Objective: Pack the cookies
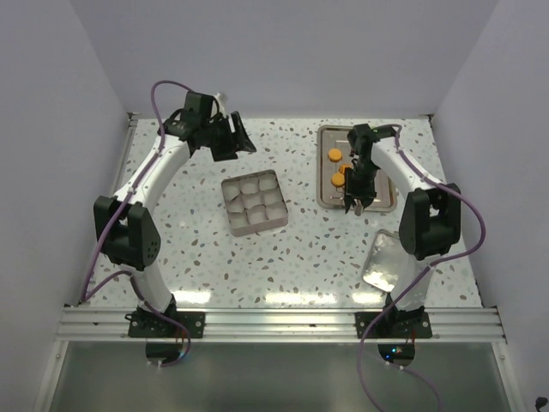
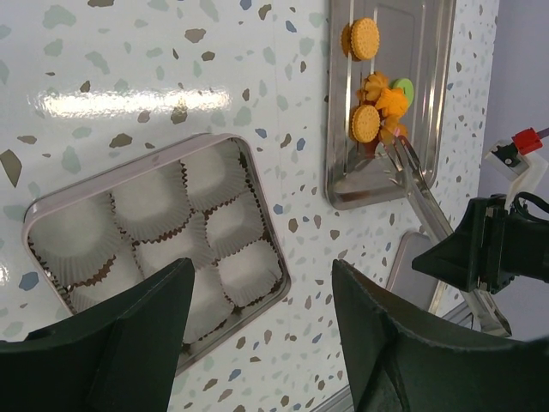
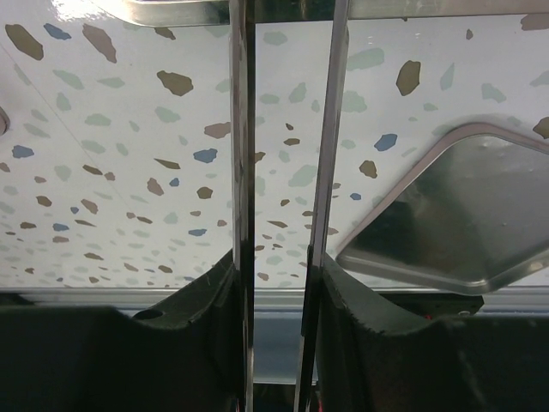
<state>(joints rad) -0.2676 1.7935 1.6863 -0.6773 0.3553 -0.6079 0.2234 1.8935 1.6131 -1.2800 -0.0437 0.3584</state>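
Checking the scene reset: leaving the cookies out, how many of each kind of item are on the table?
cups: 9
tin: 1
tray: 1
lid: 1
tongs: 1
Total: 13

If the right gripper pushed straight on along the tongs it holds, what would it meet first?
Most likely the cookies piled on the metal tray: in the left wrist view the tongs in the right gripper end right beside them. Whether the tips touch them is unclear.
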